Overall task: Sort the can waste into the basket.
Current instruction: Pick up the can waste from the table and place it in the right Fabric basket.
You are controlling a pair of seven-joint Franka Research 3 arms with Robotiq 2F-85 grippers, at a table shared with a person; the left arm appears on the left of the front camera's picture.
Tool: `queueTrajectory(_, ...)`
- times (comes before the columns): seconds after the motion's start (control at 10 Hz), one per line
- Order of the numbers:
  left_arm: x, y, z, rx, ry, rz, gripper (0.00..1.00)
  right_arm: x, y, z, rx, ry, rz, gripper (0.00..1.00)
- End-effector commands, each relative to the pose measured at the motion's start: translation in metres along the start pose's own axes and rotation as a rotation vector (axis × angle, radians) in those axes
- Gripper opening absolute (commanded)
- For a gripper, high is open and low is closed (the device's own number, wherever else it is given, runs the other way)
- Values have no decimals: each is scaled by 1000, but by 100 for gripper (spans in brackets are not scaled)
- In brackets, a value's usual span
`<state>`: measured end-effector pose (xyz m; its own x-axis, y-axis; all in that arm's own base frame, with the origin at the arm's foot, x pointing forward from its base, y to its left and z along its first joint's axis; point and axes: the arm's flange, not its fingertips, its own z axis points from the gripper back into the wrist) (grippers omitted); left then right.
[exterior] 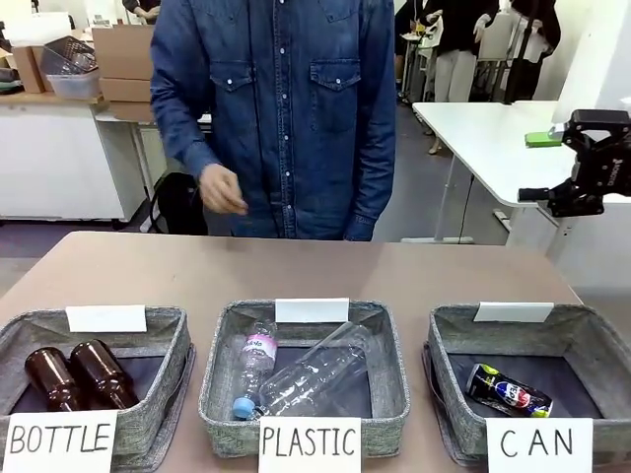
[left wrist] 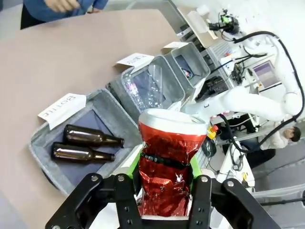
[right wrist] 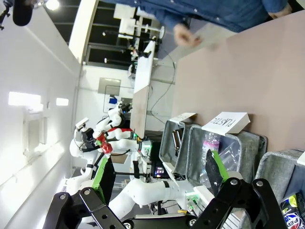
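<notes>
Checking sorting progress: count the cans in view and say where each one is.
2. The red can is clamped in the left pincer; the dark can lies in the CAN basket. None seem hidden.

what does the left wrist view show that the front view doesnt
Left wrist view alone: the left claw shut on the dented red can, held above the baskets.

Front view alone: the big block-letter signs on the baskets' near sides.

Both: the two brown bottles in the BOTTLE basket, the clear plastic bottles in the middle basket, the dark printed can in the CAN basket, and the person's hand.
</notes>
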<state>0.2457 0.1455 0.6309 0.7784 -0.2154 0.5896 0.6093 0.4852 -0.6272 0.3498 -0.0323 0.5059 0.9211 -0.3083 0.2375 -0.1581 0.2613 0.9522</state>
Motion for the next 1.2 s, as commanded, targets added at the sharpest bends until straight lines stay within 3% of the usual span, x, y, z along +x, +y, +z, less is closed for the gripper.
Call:
queueTrajectory(0.0,25,-28,-68,70,-33,2,40,2,2,2,-2,11,5,100)
queueTrajectory(0.4,69,-99,-252,143,157,-263,40,2,2,2,-2,11,5,100)
queueTrajectory(0.6,78,-109,-320,142,259,-377,40,2,2,2,-2,11,5,100)
queueTrajectory(0.7,78,-103,-338,108,328,-312,40,2,2,2,-2,11,5,100)
queueTrajectory(0.8,59,-131,-311,145,243,-343,40,2,2,2,-2,11,5,100)
queueTrajectory(1.1,59,-131,-311,145,243,-343,40,2,2,2,-2,11,5,100)
